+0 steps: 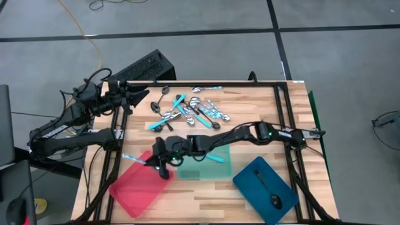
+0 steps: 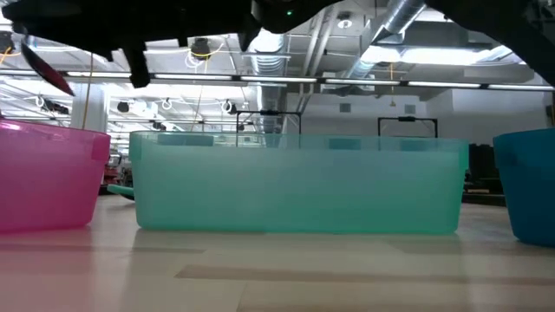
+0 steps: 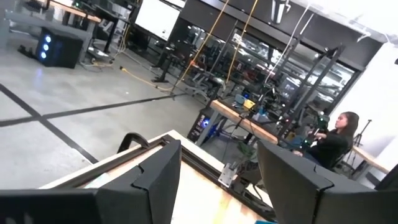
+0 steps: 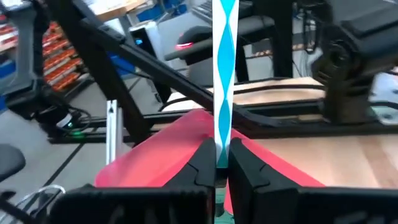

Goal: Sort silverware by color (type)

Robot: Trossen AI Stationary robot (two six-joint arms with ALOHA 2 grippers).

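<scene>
Nearest the lens in the right wrist view: right claw (image 4: 221,163) pressed together, pinching a blue-and-white-handled spoon (image 4: 224,74) by one end, twisted handle running straight out from between the fingers. From above, same claw (image 1: 164,164) hanging over the boundary between red translucent tray (image 1: 134,190) and teal translucent tray (image 1: 219,167), spoon handle (image 1: 132,159) jutting out over the red tray. Spoon clear of the wooden counter (image 1: 262,106), not yet released.

Left claw (image 1: 139,95) parked at the counter's far left corner, spread, holding nothing.

Progress, judged: early. Blue tray (image 1: 265,182) holding one dark spoon (image 1: 269,192); teal tray holding one turquoise-handled spoon (image 1: 214,158); red tray apparently without any spoon inside. Unsorted pile (image 1: 190,112) of shiny silver, turquoise-handled and dark spoons lying mid-counter toward the far edge, well apart from the trays. Most of the sorting left to do. Carried spoon likely belongs in the red tray, not the teal.
</scene>
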